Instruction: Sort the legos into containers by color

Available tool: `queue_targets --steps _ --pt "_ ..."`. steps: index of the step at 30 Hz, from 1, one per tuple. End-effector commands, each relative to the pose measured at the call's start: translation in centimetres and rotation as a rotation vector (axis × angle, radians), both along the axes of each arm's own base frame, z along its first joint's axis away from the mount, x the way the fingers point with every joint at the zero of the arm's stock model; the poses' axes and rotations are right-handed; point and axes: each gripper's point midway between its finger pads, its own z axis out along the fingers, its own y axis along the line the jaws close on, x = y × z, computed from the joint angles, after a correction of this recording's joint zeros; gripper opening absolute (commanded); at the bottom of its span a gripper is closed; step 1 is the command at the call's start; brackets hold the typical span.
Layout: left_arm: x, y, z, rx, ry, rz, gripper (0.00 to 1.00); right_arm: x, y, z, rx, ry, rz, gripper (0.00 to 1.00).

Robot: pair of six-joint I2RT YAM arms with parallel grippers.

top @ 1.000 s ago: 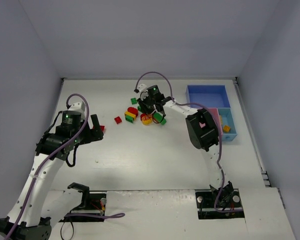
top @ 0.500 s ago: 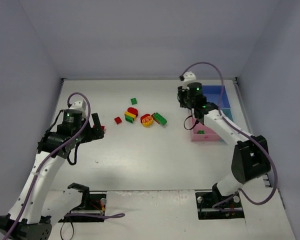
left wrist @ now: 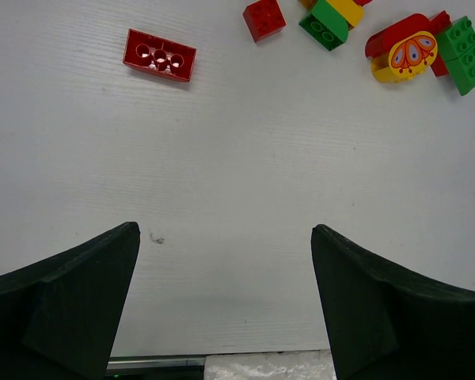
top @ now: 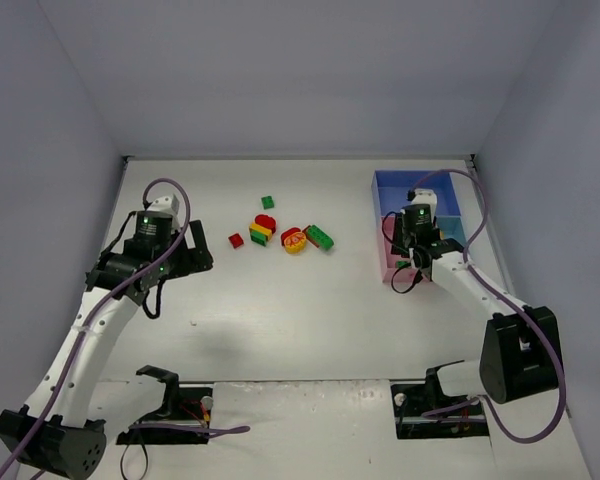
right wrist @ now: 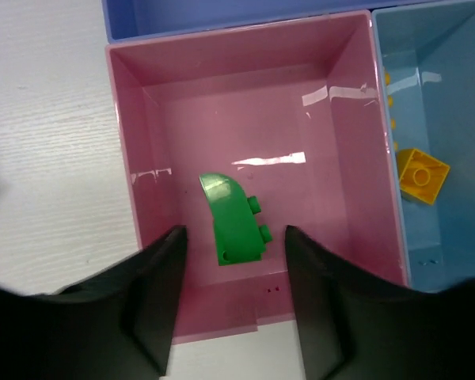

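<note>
1. The right gripper [right wrist: 233, 237] hangs over the pink compartment [right wrist: 127, 158] with its claw about half open, still opening, and holding nothing.
2. A green curved brick [right wrist: 231, 214] lies on the pink floor between the two fingers, with a gap on either side, so I judge this drop finished.
3. To the right, the light-blue compartment [right wrist: 435, 103] holds a yellow brick [right wrist: 422, 176]. The large blue compartment [right wrist: 222, 12] sits on the far side; the arm hides part of it from above, so I cannot tell whether anything lies in it.
4. The left gripper [left wrist: 223, 233] is wide and also empty, poised over bare table [top: 280, 310] on the left.
5. Unsorted legos lie mid-table:
   - a long red brick [left wrist: 160, 55], nearest the left claw;
   - a small red brick [left wrist: 264, 17];
   - a green-and-yellow stack [left wrist: 332, 16];
   - a red-and-yellow flower-printed piece [left wrist: 408, 55], touching a green brick [left wrist: 465, 54];
   - a small green brick [top: 268, 202], farther off.
6. The step in hand is placing green pieces; most of the sorting remains.
7. Next, the right arm probably needs to lift clear of the tray walls and reach left for the green brick, separating it from the flower-printed piece.
</note>
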Motion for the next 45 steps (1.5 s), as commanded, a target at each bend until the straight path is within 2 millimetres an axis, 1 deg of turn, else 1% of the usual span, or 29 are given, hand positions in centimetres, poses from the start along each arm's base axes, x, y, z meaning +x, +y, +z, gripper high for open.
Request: queue_targets --steps 1,4,8,10,11,13,14,16,17,19,20,22,23,24,25,26,27,28,29,30,31,33,34,35,37,38,42,43,45 --pt "1.2 -0.8 1.0 -0.030 -0.046 -0.019 0.83 1.1 -0.2 1.6 0.034 -0.059 -0.044 0.53" --pt "1.1 -0.8 0.8 -0.027 -0.037 -0.016 0.82 1.6 0.7 2.6 0.063 -0.078 -0.006 0.63" --pt "1.0 -0.5 0.6 -0.022 -0.029 -0.002 0.82 2.1 2.4 4.9 0.080 -0.129 0.062 0.64" --pt "0.8 -0.6 0.5 -0.028 -0.025 0.003 0.83 2.4 4.2 6.7 0.093 -0.175 0.139 0.62" --pt "1.0 -0.2 0.5 -0.017 -0.031 0.028 0.83 2.3 6.7 7.5 0.096 -0.201 0.240 0.61" --pt "0.8 0.0 0.1 -0.013 -0.021 0.045 0.83 2.2 9.7 8.7 0.100 -0.230 0.346 0.59" --pt "0.8 0.1 0.0 -0.016 -0.019 0.054 0.83 1.9 12.5 9.9 0.118 -0.254 0.430 0.58" --pt "0.7 0.4 -0.5 -0.010 -0.008 0.073 0.83 2.0 15.3 9.8 0.117 -0.248 0.526 0.57" --pt "0.6 0.4 -0.5 -0.014 -0.006 0.085 0.83 1.8 18.2 9.9 0.144 -0.241 0.607 0.57" --pt "0.3 0.6 -0.7 -0.012 0.001 0.096 0.83 1.6 20.7 10.0 0.141 -0.240 0.675 0.57" --pt "0.1 0.8 -0.8 -0.007 0.003 0.102 0.83 1.5 23.1 10.1 0.133 -0.242 0.714 0.57" --pt "-0.2 1.0 -0.5 -0.007 -0.007 0.110 0.83 1.6 25.4 10.3 0.134 -0.254 0.752 0.58" --pt "-0.3 1.1 -0.3 -0.008 -0.013 0.110 0.83 1.9 26.6 9.1 0.134 -0.231 0.766 0.58" --pt "-0.6 1.3 -0.1 -0.008 -0.019 0.114 0.83 1.9 28.3 10.1 0.150 -0.253 0.789 0.59" --pt "-0.7 1.2 0.0 -0.011 -0.024 0.109 0.83 2.1 29.4 9.9 0.162 -0.252 0.796 0.60" --pt "-1.0 1.3 0.0 -0.008 -0.020 0.108 0.83 2.4 30.4 8.4 0.157 -0.224 0.806 0.60" --pt "-1.2 1.3 0.2 -0.009 -0.026 0.107 0.83 2.4 32.1 9.6 0.171 -0.250 0.829 0.61" --pt "-1.4 1.4 0.2 -0.007 -0.025 0.109 0.83 2.6 33.1 9.4 0.175 -0.253 0.843 0.61" --pt "-1.7 1.5 0.2 -0.002 -0.019 0.109 0.83 2.8 34.2 7.7 0.164 -0.226 0.860 0.61" --pt "-2.0 1.6 0.4 -0.003 -0.022 0.111 0.83 3.0 35.7 8.7 0.183 -0.248 0.886 0.61" --pt "-2.2 1.7 0.5 -0.001 -0.022 0.113 0.83 2.7 37.2 6.9 0.178 -0.216 0.914 0.61" --pt "-2.7 1.9 0.9 -0.001 -0.029 0.115 0.83 2.9 38.9 6.2 0.183 -0.210 0.932 0.61" --pt "-2.9 2.0 0.9 -0.001 -0.030 0.115 0.83 2.9 40.4 6.9 0.197 -0.228 0.950 0.61" --pt "-3.1 2.1 1.0 0.000 -0.027 0.115 0.83 3.1 41.3 5.0 0.193 -0.200 0.950 0.61" --pt "-3.5 2.1 1.2 -0.007 -0.034 0.120 0.83 3.6 43.0 5.3 0.202 -0.220 0.948 0.61" --pt "-3.7 2.2 1.4 -0.011 -0.040 0.120 0.82 3.9 43.5 3.4 0.191 -0.193 0.933 0.61" --pt "-4.1 2.0 1.7 -0.029 -0.041 0.118 0.83 5.0 45.4 1.3 0.193 -0.186 0.909 0.61" --pt "-4.1 2.0 1.7 -0.031 -0.038 0.117 0.83 5.2 45.7 -0.5 0.187 -0.163 0.906 0.61" --pt "-4.4 2.0 1.7 -0.035 -0.034 0.117 0.82 6.3 46.0 -0.3 0.179 -0.189 0.860 0.61"
